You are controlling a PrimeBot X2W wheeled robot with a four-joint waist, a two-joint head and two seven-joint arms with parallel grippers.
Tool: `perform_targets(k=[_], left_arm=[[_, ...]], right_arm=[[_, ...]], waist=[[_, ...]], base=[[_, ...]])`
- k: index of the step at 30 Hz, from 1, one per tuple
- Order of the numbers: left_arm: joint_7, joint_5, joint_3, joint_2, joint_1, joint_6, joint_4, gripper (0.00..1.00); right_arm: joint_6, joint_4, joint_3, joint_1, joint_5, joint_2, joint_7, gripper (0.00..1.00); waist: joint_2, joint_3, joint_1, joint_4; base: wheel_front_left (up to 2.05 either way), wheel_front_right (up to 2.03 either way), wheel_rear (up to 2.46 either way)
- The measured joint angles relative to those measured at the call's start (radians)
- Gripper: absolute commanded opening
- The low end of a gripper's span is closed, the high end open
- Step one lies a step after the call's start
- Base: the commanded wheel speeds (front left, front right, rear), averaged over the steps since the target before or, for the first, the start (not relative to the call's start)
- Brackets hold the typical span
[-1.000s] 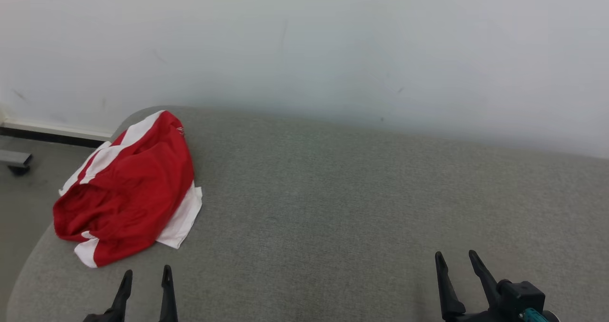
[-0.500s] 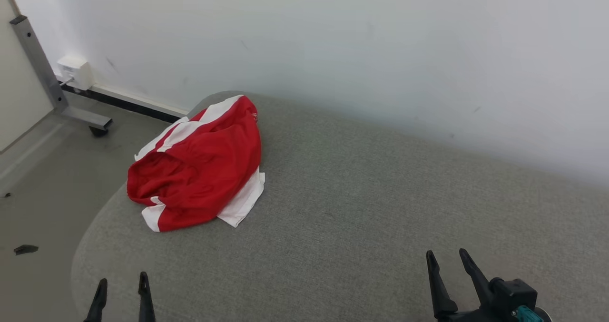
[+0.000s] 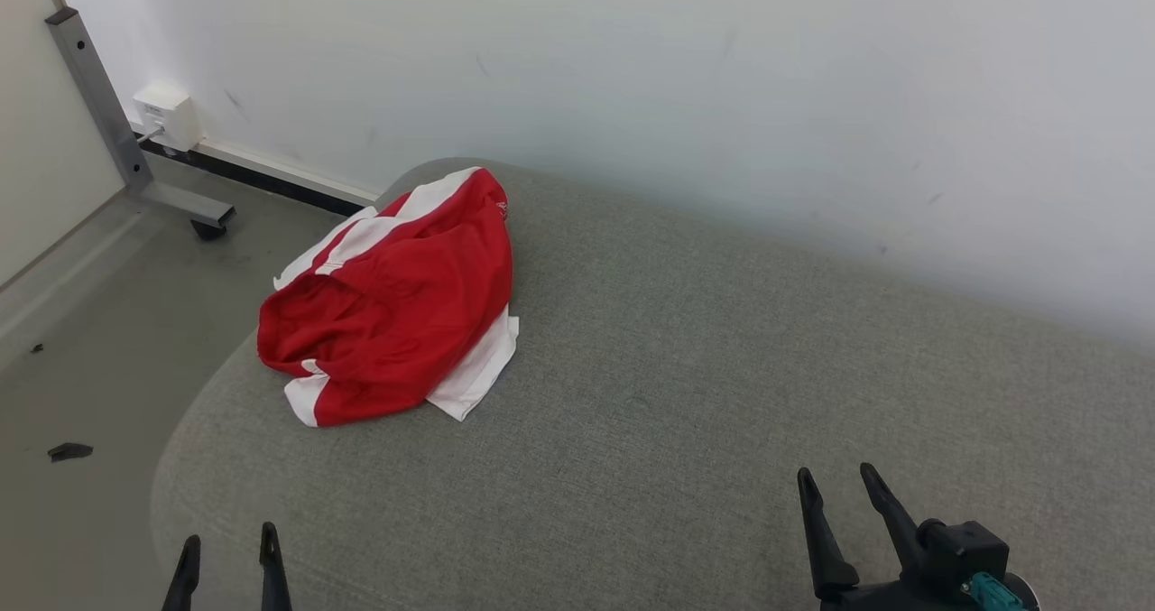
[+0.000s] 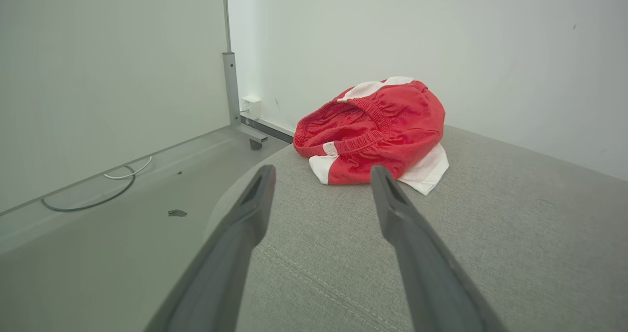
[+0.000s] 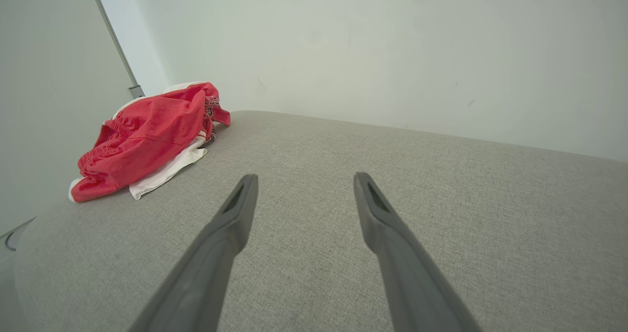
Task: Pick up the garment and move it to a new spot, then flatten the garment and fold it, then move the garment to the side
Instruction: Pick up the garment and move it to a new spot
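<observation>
Upper left of centre, garment [image 3: 388, 304] lies bunched; my left gripper [image 3: 230, 535] and right gripper [image 3: 835, 471] gape empty, pre-pickup.

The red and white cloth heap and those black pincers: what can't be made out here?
Crumpled red and white fabric garment: its underside and full outline, hidden by its own folds in every view.
Small dark print on it: too small to read, right wrist view.
Left pincer: base cut off by the head view's bottom edge.
</observation>
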Motion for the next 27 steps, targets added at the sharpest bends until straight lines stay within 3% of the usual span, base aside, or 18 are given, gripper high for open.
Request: perform_targets(k=[4,9,13,27], left_arm=[[0.014,0.000,-0.013,0.020,-0.050,-0.019,0.055,1.00],[0.111,-0.034,-0.029,0.047,-0.209,-0.063,0.183,1.00],[0.151,-0.065,-0.014,0.071,-0.345,-0.071,0.304,1.00],[0.263,-0.231,0.112,0.133,-0.689,-0.053,0.617,1.00]], right_arm=[[0.000,-0.002,-0.001,0.007,-0.002,0.000,0.000,1.00],[0.000,-0.013,-0.019,0.037,-0.007,0.000,0.000,1.00],[0.000,-0.020,-0.004,0.046,-0.014,0.000,0.000,1.00],[0.001,-0.135,0.045,-0.025,-0.113,0.000,0.072,1.00]], waist=[[0.0000,0.004,0.0000,0.002],[0.0000,0.013,0.0001,0.006],[0.0000,0.016,0.0001,-0.004],[0.0001,0.110,0.0001,-0.177]], base=[[0.00,0.00,0.00],[0.00,0.00,0.00],[0.00,0.00,0.00],[0.00,0.00,0.00]])
